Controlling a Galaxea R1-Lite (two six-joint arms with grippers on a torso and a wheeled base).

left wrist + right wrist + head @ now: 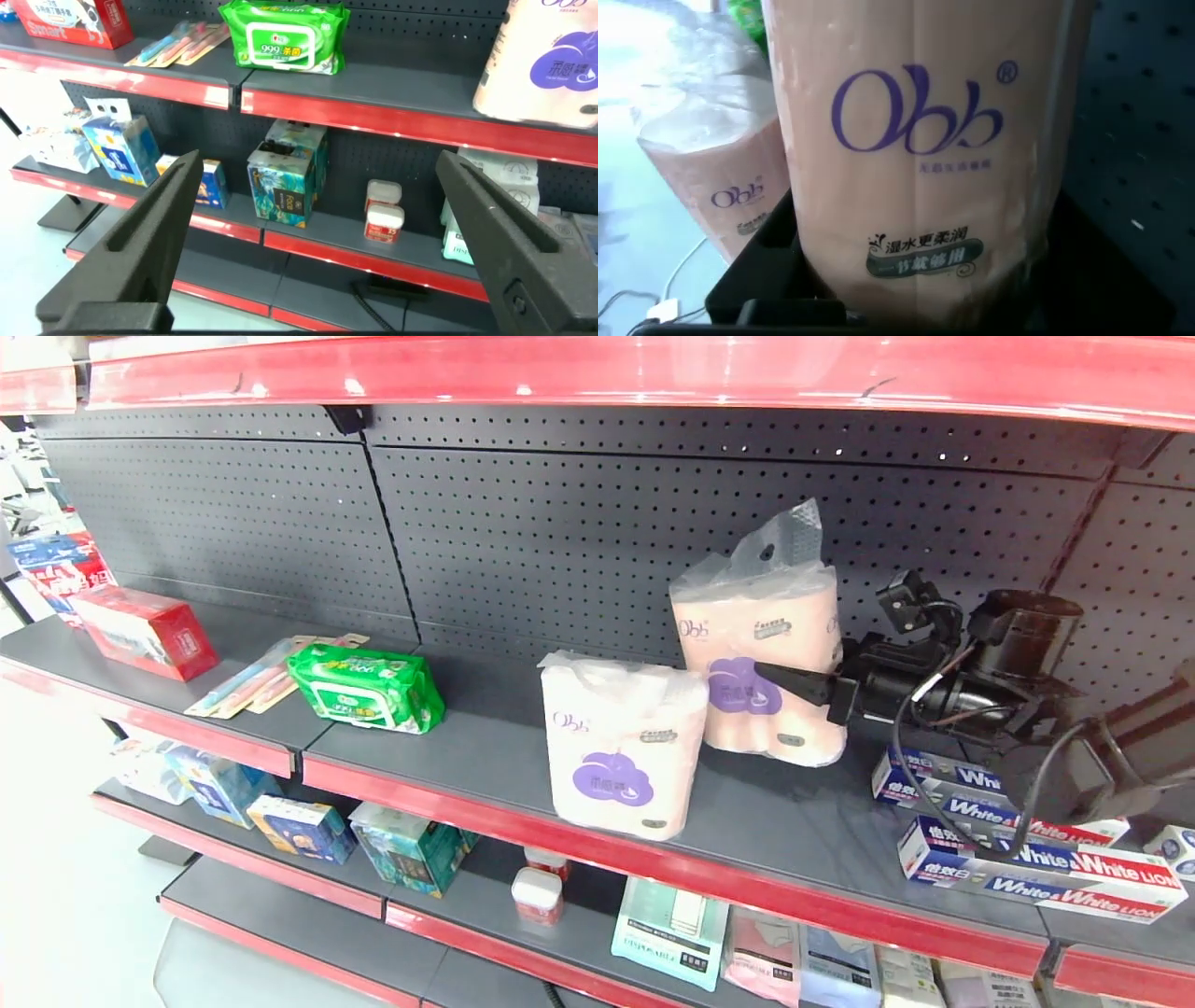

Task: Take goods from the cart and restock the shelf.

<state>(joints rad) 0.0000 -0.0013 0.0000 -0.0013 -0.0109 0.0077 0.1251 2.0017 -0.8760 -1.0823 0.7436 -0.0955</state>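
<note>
Two pink toilet paper packs stand on the dark shelf [485, 737]. The front pack [621, 747] is near the shelf's red edge. The rear pack [747, 625] stands by the pegboard, a little tilted, and my right gripper [794, 677] is shut on it from the right, with one black finger crossing its front. In the right wrist view this pack [915, 187] sits between the jaws, with the other pack [719, 187] beyond it. My left gripper [318, 243] is open and holds nothing, hanging in front of the lower shelves.
A green wipes pack [367, 688], toothbrushes [257, 677] and a red box [145, 632] lie to the left on the same shelf. Toothpaste boxes [1036, 859] lie under my right arm. Boxed goods [285, 177] stand on the shelves below. There is bare shelf between the wipes and the packs.
</note>
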